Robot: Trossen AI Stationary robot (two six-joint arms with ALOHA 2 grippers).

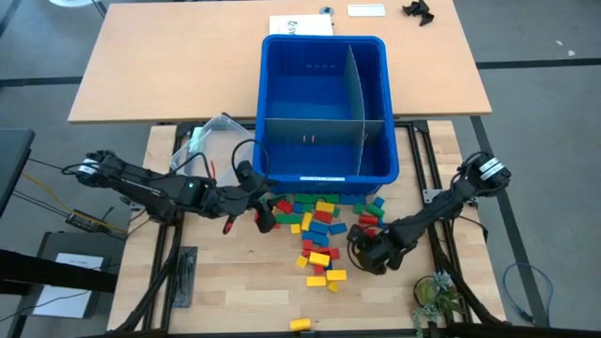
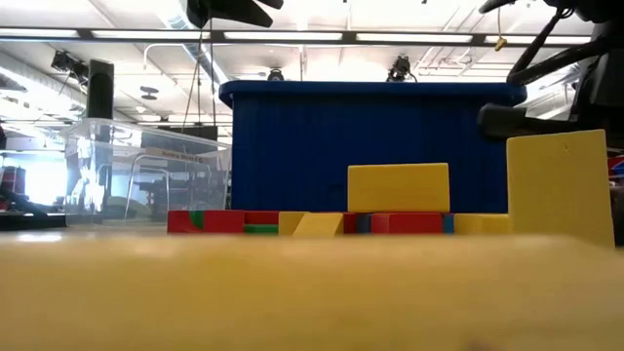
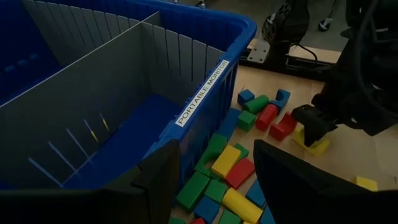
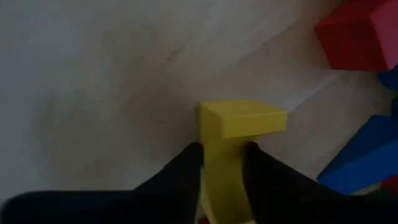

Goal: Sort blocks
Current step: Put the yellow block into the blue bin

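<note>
While the left gripper (image 1: pixel 255 192) hangs just in front of the big blue bin (image 1: pixel 282 56), near its front wall, with its fingers (image 3: pixel 163 177) spread apart and nothing between them, the right gripper (image 1: pixel 369 252) is down at the table a little farther out from the bin, at the edge of the scattered blocks (image 1: pixel 324 225). Its two dark fingers (image 4: pixel 183 168) are pressed against the sides of a yellow block (image 4: pixel 239 124), which sits on the wooden table (image 1: pixel 188 84) between them; whether the pinch is fully firm I cannot tell. The rest of the blocks, red, yellow, blue and green, lie in a loose pile right in front of the bin, with one stray yellow piece (image 1: pixel 300 324) well away from it by the table's near edge. The bin itself is split by grey dividers (image 3: pixel 93 81), and the parts I can see look bare. A clear tub (image 2: pixel 117 166) sits beside the bin. To do this pickup well, I would judge the grip should settle squarely on the block's flat sides before lifting, then rise straight up so the neighbouring red and blue pieces are not knocked, and clear the bin's rim before moving over one compartment.
</note>
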